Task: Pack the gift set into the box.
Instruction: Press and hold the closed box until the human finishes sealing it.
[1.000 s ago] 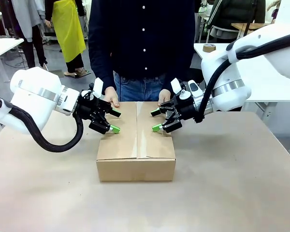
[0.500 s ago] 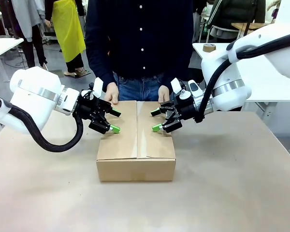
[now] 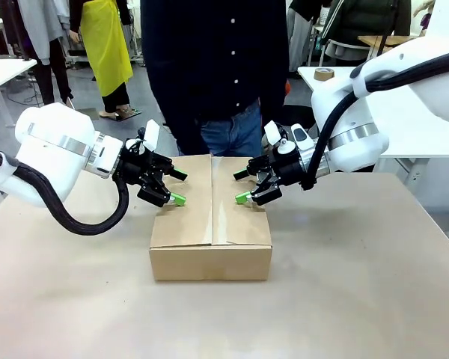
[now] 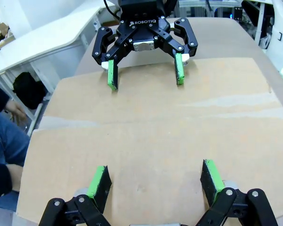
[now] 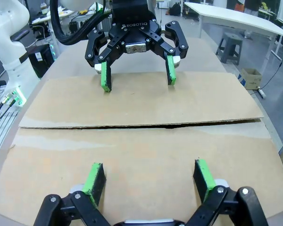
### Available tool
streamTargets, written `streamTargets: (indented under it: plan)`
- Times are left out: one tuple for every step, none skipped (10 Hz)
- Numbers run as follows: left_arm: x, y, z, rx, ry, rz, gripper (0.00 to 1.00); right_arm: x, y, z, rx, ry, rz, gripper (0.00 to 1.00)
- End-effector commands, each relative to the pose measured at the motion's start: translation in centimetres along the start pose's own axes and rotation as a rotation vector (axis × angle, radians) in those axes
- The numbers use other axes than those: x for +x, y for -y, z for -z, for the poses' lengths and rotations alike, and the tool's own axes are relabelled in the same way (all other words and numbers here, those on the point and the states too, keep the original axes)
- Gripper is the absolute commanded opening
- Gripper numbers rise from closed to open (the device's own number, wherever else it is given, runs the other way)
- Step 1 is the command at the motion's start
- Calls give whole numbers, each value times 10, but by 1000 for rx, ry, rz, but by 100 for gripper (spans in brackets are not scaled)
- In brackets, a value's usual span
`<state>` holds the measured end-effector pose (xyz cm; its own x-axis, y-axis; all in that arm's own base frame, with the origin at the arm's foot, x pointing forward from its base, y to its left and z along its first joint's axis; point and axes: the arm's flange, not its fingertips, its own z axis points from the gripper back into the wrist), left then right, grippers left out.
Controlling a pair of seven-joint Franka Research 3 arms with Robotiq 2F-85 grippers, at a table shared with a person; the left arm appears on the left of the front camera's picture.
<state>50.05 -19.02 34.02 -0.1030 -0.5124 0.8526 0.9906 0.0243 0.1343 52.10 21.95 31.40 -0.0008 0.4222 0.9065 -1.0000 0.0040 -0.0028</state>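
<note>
The shut box (image 3: pixel 210 224) has been released by the person (image 3: pixel 217 75); the left gripper (image 3: pixel 178 188) and right gripper (image 3: pixel 241 186) are held spread above it; packing is judged complete.

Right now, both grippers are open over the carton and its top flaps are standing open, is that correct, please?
Not quite: the box has its top flaps folded down flat, meeting along a middle seam, as the right wrist view shows. The left gripper and right gripper are indeed open over it.
</note>
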Motion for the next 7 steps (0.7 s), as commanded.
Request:
streamTargets:
  plan:
    - [1, 0, 0, 6, 8, 9, 100, 0, -1, 2, -6, -12, -11, 100]
    - [1, 0, 0, 6, 8, 9, 100, 0, -1, 2, -6, -12, -11, 100]
    - [1, 0, 0, 6, 8, 9, 100, 0, -1, 2, -6, -12, -11, 100]
    - [1, 0, 0, 6, 8, 9, 100, 0, -1, 2, -6, -12, -11, 100]
    - [1, 0, 0, 6, 8, 9, 100, 0, -1, 2, -6, -12, -11, 100]
    - [1, 0, 0, 6, 8, 9, 100, 0, -1, 2, -6, -12, -11, 100]
    - [1, 0, 0, 6, 8, 9, 100, 0, -1, 2, -6, -12, -11, 100]
